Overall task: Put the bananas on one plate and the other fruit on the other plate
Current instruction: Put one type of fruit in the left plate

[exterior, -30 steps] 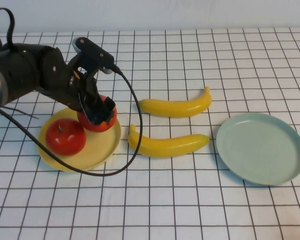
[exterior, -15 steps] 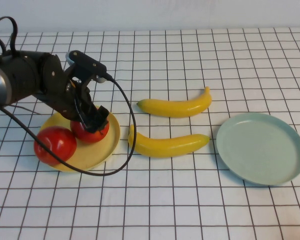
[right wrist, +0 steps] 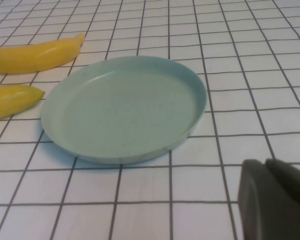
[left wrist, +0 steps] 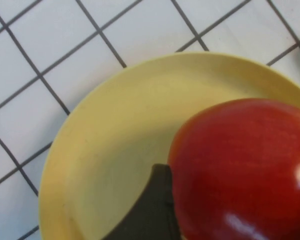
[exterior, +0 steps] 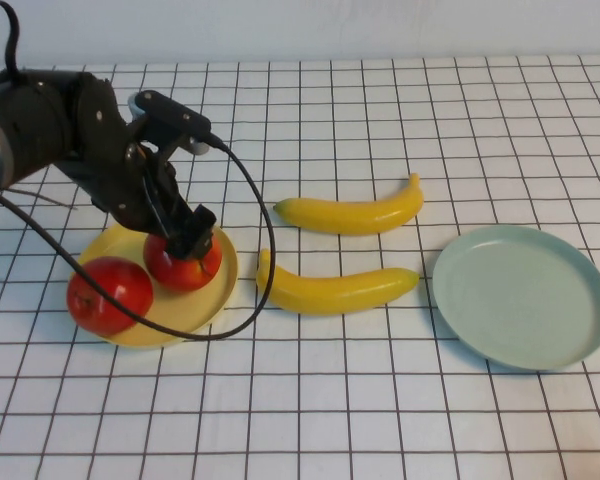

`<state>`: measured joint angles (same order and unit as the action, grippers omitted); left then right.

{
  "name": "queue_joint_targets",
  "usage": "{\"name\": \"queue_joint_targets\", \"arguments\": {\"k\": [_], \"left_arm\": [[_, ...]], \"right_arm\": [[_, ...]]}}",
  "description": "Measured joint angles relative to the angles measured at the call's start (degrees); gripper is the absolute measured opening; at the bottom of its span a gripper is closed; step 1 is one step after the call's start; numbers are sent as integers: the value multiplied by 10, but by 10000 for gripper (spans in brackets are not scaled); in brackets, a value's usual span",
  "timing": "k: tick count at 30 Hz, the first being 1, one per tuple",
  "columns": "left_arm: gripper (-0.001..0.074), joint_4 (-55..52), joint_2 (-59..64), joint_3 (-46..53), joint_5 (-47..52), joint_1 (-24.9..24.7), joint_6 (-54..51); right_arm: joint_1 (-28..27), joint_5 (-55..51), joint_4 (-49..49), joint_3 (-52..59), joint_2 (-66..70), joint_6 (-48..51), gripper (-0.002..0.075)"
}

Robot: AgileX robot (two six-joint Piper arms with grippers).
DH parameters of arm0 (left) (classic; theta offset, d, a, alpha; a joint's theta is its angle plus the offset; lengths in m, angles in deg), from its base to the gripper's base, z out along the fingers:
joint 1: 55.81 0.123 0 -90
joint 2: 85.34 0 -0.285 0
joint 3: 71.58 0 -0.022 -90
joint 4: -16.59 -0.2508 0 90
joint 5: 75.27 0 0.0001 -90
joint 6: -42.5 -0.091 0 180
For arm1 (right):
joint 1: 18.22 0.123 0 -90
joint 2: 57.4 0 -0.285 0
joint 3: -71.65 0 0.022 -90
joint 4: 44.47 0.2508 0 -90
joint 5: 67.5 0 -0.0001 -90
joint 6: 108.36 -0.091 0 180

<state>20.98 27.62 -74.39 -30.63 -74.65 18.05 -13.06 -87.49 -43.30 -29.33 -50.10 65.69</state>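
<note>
Near the table's left edge, the left arm reaches in from the left, wrist bent steeply down, a black cable looping from it across the grid cloth. Left tool [exterior: 192, 237] sits low over the yellow plate [exterior: 215, 290], fingers spread wide on either side of one red apple [exterior: 183, 265]; the apple rests on the plate, and whether the pads touch it cannot be told. Left wrist view: that apple [left wrist: 242, 167] fills one side, one dark finger [left wrist: 150, 210] beside it, against the plate's floor. Second red apple [exterior: 108, 294] lies on the plate's left rim, overhanging it slightly, just beside the first.

Two bananas lie on the table's middle, off any plate: far banana [exterior: 350, 213] and near banana [exterior: 335, 289], near each other but apart. Pale blue-green plate [exterior: 521, 295] stands toward the right edge, nothing on it.

Right tool [right wrist: 275, 200] shows only in its wrist view, closed, hovering near the blue-green plate's rim.
</note>
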Motion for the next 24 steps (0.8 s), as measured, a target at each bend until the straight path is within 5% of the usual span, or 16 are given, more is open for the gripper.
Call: {"name": "queue_joint_targets", "arguments": {"k": [15, 17, 22, 24], "left_arm": [[658, 0, -4, -114, 168, 0, 12], [591, 2, -6, -122, 182, 0, 22], [183, 17, -23, -123, 198, 10, 26], [85, 24, -34, -123, 199, 8, 23]], "right_arm": [[0, 0, 0, 0, 0, 0, -17], [0, 0, 0, 0, 0, 0, -17], [0, 0, 0, 0, 0, 0, -17], [0, 0, 0, 0, 0, 0, -17]]}}
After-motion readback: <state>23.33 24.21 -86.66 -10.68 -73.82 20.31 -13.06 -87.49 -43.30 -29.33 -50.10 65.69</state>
